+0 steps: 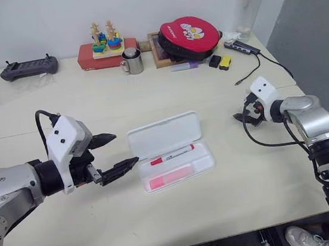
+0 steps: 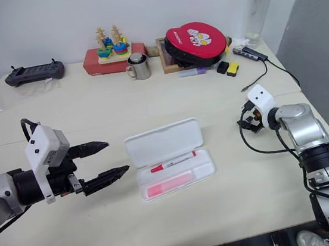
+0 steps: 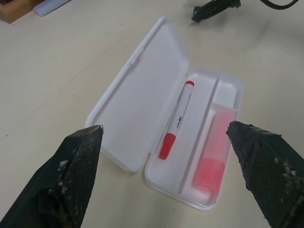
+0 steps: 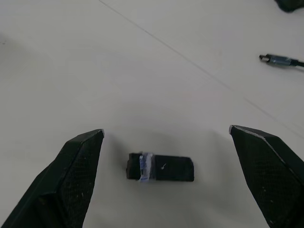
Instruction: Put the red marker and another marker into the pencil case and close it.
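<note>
One pencil case point(image 1: 171, 149) is counted, lying open on the worktop point(image 1: 163, 213). Two things are counted inside it: one red marker point(image 1: 172, 155) and one flat pink block point(image 1: 171, 177). Two claws are counted, the left claw point(image 1: 113, 151) and the right claw point(image 1: 243, 117), each with two black fingers set wide apart. At the far side of the worktop are counted one metal mug point(image 1: 132, 61), one wooden stacking toy point(image 1: 106, 38), one red round pouch point(image 1: 189, 36), one black controller point(image 1: 29, 68), one clear bottle point(image 1: 254, 1), one purple pen point(image 1: 184, 66), and two small blocks, one black point(image 1: 214, 61) and one yellow point(image 1: 225, 62). One small black piece point(image 4: 160, 167) is counted between the right claw's fingers on the worktop.
</note>
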Tool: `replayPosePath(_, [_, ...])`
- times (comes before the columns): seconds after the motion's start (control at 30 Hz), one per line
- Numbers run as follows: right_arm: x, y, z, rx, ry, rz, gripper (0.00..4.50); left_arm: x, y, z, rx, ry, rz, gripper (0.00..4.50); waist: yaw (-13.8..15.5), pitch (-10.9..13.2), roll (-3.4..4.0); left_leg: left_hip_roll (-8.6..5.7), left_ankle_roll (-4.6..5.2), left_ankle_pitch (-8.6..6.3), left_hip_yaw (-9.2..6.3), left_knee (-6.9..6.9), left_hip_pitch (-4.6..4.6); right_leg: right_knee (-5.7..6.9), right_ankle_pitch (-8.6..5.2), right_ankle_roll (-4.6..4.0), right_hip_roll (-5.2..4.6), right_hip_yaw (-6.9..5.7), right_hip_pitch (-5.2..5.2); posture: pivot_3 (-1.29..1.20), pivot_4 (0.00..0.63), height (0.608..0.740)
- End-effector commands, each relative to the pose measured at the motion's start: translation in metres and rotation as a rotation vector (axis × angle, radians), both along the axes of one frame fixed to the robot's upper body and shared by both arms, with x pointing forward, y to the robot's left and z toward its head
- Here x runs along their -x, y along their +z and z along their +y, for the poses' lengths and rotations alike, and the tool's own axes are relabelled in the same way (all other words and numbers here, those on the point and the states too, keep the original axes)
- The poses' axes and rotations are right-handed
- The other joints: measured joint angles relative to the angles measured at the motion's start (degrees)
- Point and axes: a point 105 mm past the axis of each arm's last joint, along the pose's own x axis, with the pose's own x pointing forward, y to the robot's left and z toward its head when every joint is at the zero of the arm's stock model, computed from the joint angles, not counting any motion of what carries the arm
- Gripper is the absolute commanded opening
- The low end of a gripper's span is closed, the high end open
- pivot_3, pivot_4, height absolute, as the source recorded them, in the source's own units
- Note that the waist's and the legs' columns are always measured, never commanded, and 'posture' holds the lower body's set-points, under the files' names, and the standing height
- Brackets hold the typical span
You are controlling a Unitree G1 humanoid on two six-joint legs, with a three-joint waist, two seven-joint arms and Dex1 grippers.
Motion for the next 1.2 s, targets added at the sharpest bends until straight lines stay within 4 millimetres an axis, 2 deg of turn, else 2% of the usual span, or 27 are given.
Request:
replayPosePath(0.03, [0.0, 0.011, -0.002, -0.03, -0.007, -0.024, 4.46, -0.001, 0.005, -0.001, -0.013, -0.006, -0.035, 4.5, -0.15, 0.0, 0.0, 0.0, 0.0, 0.0, 0.0, 0.0, 0.01, 0.0, -0.01, 0.01, 0.0, 0.0, 0.0, 0.0, 0.15, 0.74])
replayPosePath(0.6, [-0.009, -0.008, -0.009, -0.17, -0.094, 0.088, 4.46, -0.003, 0.004, -0.003, -0.021, -0.002, -0.049, 4.5, -0.41, 0.0, 0.0, 0.0, 0.0, 0.0, 0.03, 0.02, 0.02, 0.01, 0.0, 0.01, 0.0, 0.03, 0.01, 0.0, 0.15, 0.74])
replayPosePath(0.7, [-0.008, -0.008, -0.012, -0.192, -0.111, 0.107, 3.99, -0.003, 0.003, -0.003, -0.023, -0.001, -0.049, 4.5, -0.4, 0.0, 0.0, 0.0, 0.0, 0.0, 0.04, 0.02, 0.02, 0.01, 0.02, -0.02, 0.0, 0.03, 0.01, 0.0, 0.15, 0.74])
replayPosePath(0.77, [-0.006, -0.008, -0.012, -0.193, -0.107, 0.115, 3.46, -0.004, 0.003, -0.002, -0.023, 0.001, -0.05, 4.5, -0.4, 0.0, 0.0, 0.0, 0.0, 0.0, 0.03, 0.01, 0.02, 0.01, 0.03, -0.03, 0.0, 0.03, 0.01, 0.0, 0.15, 0.74])
replayPosePath(1.03, [-0.001, -0.001, -0.005, -0.187, -0.055, 0.113, 1.79, -0.005, 0.003, -0.003, -0.022, 0.0, -0.053, 4.5, -0.4, 0.0, 0.0, 0.0, 0.0, 0.0, 0.03, 0.01, 0.02, 0.01, 0.0, 0.01, 0.0, 0.03, 0.01, 0.0, 0.15, 0.74])
replayPosePath(1.1, [0.004, 0.006, 0.003, -0.191, 0.01, 0.105, 1.58, -0.005, 0.003, -0.003, -0.021, -0.001, -0.053, 4.5, -0.4, 0.0, 0.0, 0.0, 0.0, 0.0, 0.03, 0.0, 0.01, 0.01, 0.0, 0.02, 0.0, 0.03, 0.01, 0.0, 0.15, 0.74])
replayPosePath(1.2, [0.022, 0.021, 0.026, -0.202, 0.183, 0.093, 1.58, -0.005, 0.003, -0.003, -0.023, 0.0, -0.053, 4.5, -0.38, 0.03, 0.04, 0.0, 0.0, 0.0, 0.03, -0.01, 0.0, 0.0, -0.02, 0.05, 0.0, 0.03, 0.0, 0.0, 0.15, 0.74])
